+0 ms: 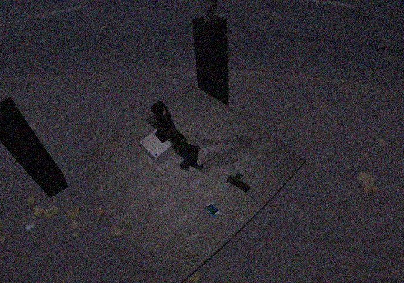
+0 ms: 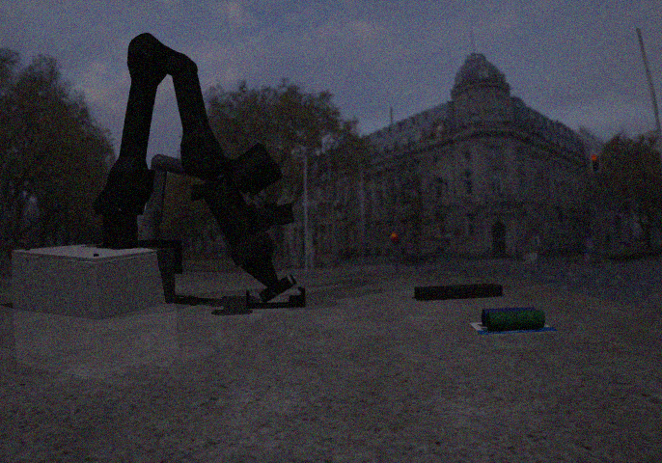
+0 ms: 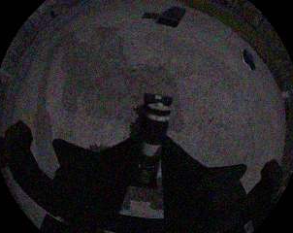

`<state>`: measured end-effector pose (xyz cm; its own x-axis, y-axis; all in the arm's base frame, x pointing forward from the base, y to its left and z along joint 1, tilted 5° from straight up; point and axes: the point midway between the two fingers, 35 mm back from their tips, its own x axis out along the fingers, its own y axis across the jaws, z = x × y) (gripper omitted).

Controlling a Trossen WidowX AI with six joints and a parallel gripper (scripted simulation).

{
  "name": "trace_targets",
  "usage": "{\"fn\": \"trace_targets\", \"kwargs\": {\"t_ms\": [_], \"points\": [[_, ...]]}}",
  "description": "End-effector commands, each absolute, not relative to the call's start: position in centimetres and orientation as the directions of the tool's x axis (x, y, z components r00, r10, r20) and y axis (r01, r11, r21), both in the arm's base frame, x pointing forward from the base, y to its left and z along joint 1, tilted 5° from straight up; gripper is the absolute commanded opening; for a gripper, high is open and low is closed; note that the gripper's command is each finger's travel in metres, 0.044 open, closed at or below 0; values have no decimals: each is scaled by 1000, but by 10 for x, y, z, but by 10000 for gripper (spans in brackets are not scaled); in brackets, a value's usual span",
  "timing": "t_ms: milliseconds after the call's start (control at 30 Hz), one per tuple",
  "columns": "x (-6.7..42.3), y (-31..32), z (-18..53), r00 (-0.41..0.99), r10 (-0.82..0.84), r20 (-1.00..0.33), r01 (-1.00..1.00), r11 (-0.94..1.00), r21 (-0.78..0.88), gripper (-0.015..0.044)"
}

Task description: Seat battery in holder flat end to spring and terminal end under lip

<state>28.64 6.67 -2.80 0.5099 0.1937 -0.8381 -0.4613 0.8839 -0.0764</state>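
Over dim open ground at dusk, hanging low beside the arm's base: gripper (image 2: 280, 287), clamping a small dark piece (image 3: 156, 107), too dim for naming. Lying well apart on the far side of the holder (image 2: 457, 291): green cylinder (image 2: 513, 319), seemingly, long axis about parallel to it.

Dim light, colours muted. Arm (image 2: 195, 136) black, gripper (image 2: 277, 287) black too. Pedestal (image 2: 83, 281) off-white/pale grey. Green cyl. (image 2: 513, 318) w/ darker blue-ish left end, lying on white card (image 2: 512, 329) w/ blue edge. Long bar (image 2: 457, 291) black. Ground (image 2: 343, 393) speckled grey-brown. Two tall slabs (image 1: 211, 56) black. Sky dusky blue-grey.
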Motion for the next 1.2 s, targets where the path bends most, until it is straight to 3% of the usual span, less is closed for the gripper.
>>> {"fn": "trace_targets", "kwargs": {"t_ms": [0, 1167], "points": [[281, 64, -30, 506, 194, -840, -466, 882, -76, 60], [276, 62, -33, 466, 169, -868, -460, 885, -75, 60]]}}
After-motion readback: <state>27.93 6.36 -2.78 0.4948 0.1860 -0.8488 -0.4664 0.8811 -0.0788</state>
